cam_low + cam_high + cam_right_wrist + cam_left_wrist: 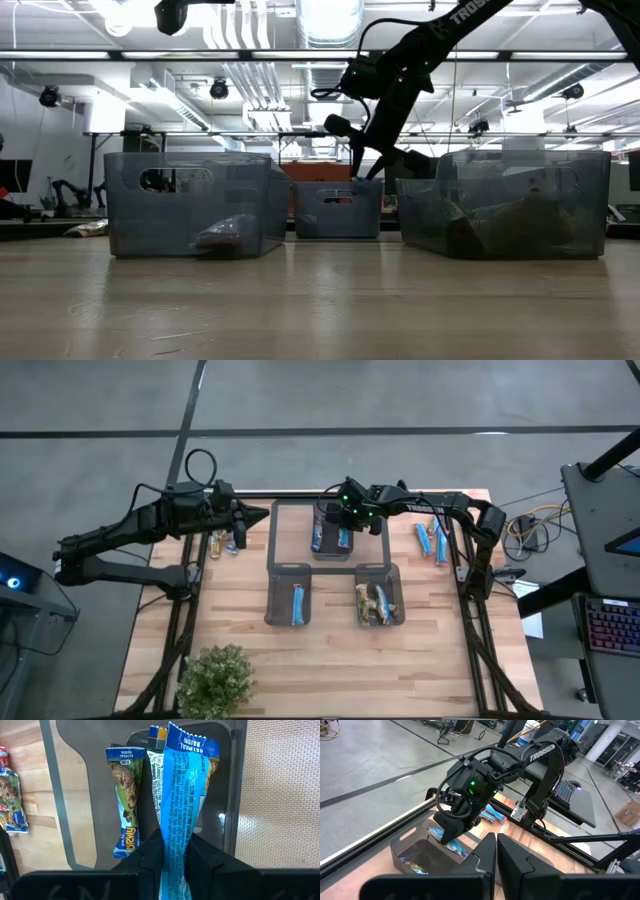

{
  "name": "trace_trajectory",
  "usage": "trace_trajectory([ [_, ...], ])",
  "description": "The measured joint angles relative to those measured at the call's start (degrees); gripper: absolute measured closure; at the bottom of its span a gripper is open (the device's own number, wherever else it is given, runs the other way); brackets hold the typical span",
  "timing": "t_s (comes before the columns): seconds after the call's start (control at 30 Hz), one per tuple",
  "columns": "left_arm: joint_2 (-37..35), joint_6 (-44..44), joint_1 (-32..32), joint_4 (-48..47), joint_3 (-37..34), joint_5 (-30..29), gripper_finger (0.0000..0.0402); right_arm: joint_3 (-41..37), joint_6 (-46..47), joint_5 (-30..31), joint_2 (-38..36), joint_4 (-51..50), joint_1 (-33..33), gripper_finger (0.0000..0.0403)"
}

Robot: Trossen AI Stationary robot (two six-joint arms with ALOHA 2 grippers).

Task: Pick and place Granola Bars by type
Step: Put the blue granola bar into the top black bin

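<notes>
Right claw (174,865) over far centre bin (290,510), clamped on a blue bar (181,810); bar pinched edge-on between the two fingers, wrapper reaching from the fingers toward the bin floor. Two more bars below in same bin: an oatmeal raisin bar (126,805) flat on the bottom, and another bar (156,775) half hidden behind the held one. In high view, right claw (345,510) directly above these bars.

Left claw (496,855) fingers pressed together, nothing between them; parked over the desk's (240,630) left side, just off the far bin's left wall, near loose bars (224,543).

More loose bars (432,542) on the desk right of the far bin, under the right arm. Near left bin (276,575) with one blue bar (298,605). Near right bin (395,575) with a heap of mixed bars (375,603).

Potted plant (215,678) at near left desk corner.
</notes>
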Motion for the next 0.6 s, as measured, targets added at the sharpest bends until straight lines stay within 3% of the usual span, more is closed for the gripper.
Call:
trace_trajectory([
  [0.33, 0.0, 0.0, -0.02, 0.0, 0.0, -0.02, 0.0402, 0.0, -0.03, -0.03, -0.02, -0.27, 0.0, 0.0283],
  [0.6, 0.02, 0.0, -0.02, 0.0, 0.0, 0.0, 0.0402, 0.0, -0.53, 0.0, -0.02, -0.27, 0.02, 0.0276],
])
